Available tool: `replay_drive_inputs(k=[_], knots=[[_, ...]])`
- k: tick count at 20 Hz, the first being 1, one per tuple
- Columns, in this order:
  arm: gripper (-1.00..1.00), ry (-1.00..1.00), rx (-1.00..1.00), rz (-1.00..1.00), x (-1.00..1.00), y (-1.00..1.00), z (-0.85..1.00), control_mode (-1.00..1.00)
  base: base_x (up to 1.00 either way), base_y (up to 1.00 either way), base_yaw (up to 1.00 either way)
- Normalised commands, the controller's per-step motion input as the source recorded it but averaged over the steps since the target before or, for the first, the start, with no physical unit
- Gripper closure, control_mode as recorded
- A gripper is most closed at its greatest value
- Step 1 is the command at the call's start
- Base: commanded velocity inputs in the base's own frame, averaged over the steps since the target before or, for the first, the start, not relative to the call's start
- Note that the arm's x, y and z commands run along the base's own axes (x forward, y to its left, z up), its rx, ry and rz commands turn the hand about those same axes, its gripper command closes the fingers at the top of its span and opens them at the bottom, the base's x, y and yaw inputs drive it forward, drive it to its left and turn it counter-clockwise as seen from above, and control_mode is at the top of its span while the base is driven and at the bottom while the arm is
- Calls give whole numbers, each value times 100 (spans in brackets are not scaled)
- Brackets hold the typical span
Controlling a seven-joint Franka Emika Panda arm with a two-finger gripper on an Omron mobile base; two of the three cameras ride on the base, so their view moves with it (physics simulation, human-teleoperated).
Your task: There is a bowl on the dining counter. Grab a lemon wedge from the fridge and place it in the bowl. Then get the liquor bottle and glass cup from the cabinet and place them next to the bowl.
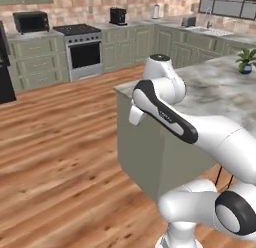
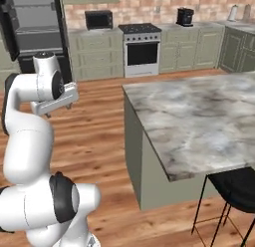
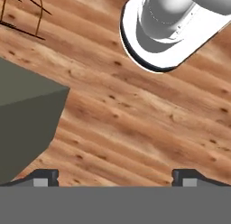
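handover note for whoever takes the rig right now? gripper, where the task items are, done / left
Gripper: open, holding nothing, pointed down at the wood floor beside the island's side panel.
Arm folded over the base, next to the marble dining counter.
Fridge stands open on the far wall, left of the stove.
Bowl, lemon wedge, liquor bottle and glass cup: none located from these views.
Done: nothing that can be confirmed.
Left: lemon wedge from fridge into bowl, then bottle and cup from the cabinet beside the bowl.
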Motion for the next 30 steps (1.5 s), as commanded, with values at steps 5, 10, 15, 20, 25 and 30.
replay_drive_inputs(k=[5, 10, 15, 20, 25, 30], knots=[[-100, 0, 0, 0, 0, 0, 0, 100, 81, 100, -47], [-100, 0, 0, 0, 0, 0, 0, 100, 76, 100, -46], [-100, 0, 0, 0, 0, 0, 0, 100, 72, 100, -43], [-100, 0, 0, 0, 0, 0, 0, 100, 70, 100, -43], [-100, 0, 0, 0, 0, 0, 0, 100, 61, 100, -42], [-100, 0, 0, 0, 0, 0, 0, 100, 47, 100, -40]])
